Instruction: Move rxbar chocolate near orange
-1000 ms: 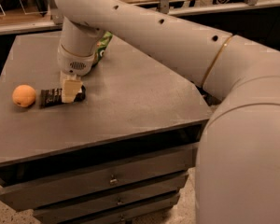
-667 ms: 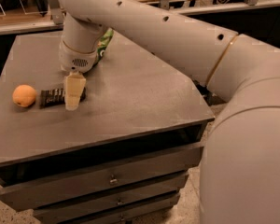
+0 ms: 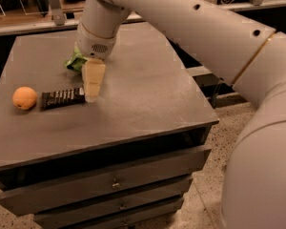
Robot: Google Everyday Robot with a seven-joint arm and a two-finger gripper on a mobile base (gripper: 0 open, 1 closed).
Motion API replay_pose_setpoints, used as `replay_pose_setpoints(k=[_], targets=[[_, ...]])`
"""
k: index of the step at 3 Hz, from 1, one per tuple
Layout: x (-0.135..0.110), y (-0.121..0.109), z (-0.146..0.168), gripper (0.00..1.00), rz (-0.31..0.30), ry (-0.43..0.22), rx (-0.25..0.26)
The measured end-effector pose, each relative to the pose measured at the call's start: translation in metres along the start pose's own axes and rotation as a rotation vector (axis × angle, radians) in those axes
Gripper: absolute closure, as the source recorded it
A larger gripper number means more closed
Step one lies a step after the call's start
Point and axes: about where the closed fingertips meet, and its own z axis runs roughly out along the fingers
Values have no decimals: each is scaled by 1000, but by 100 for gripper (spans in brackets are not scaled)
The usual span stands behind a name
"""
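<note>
The rxbar chocolate (image 3: 62,98), a flat dark bar with pale lettering, lies on the grey cabinet top (image 3: 143,104) at the left. The orange (image 3: 25,98) sits just left of the bar, a small gap between them. My gripper (image 3: 92,97) hangs from the white arm directly over the bar's right end, its pale fingers (image 3: 93,80) pointing down and raised slightly above the surface. The bar lies flat and looks free of the gripper.
A wrinkly green snack bag (image 3: 76,61) lies behind the gripper, partly hidden by the wrist. The big white arm (image 3: 205,37) crosses the right half of the view. Drawers (image 3: 114,182) front the cabinet. A railing and shelves stand behind.
The gripper has lifted and drawn back from the bar, which now lies uncovered beside the orange. The view has not shifted with the arm.
</note>
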Motion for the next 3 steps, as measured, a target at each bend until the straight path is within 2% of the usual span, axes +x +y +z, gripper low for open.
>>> replay_pose_setpoints(k=[2,3], targets=[[41,-7,-60,0,20,24,84],[41,-7,-60,0,21,24,84]])
